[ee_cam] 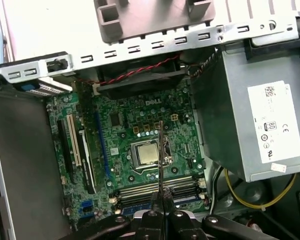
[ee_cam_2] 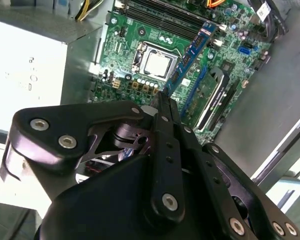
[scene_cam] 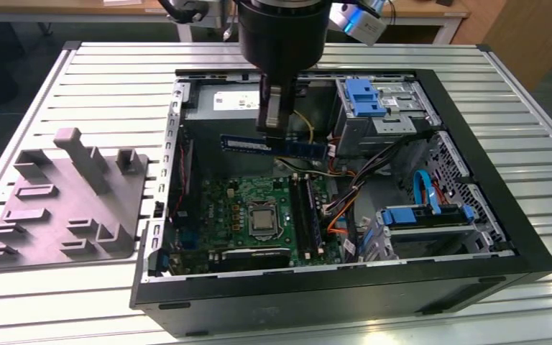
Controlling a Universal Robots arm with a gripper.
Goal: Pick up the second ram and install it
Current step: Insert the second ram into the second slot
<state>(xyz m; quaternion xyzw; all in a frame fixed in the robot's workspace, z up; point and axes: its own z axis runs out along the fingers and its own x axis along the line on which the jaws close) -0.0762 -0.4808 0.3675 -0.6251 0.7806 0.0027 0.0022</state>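
Here, the hand point(scene_cam: 273, 131) is clenched on the upper edge, at mid-length, of the second ram point(scene_cam: 274, 147), a probably light, stiff yet fragile stick held level above the motherboard point(scene_cam: 247, 205) inside the open computer case point(scene_cam: 305, 302).

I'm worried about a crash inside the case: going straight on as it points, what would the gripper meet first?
Probably the green motherboard, near the processor socket; the ram it holds would touch before the gripper itself. Depth is unclear, so the exact spot is uncertain.
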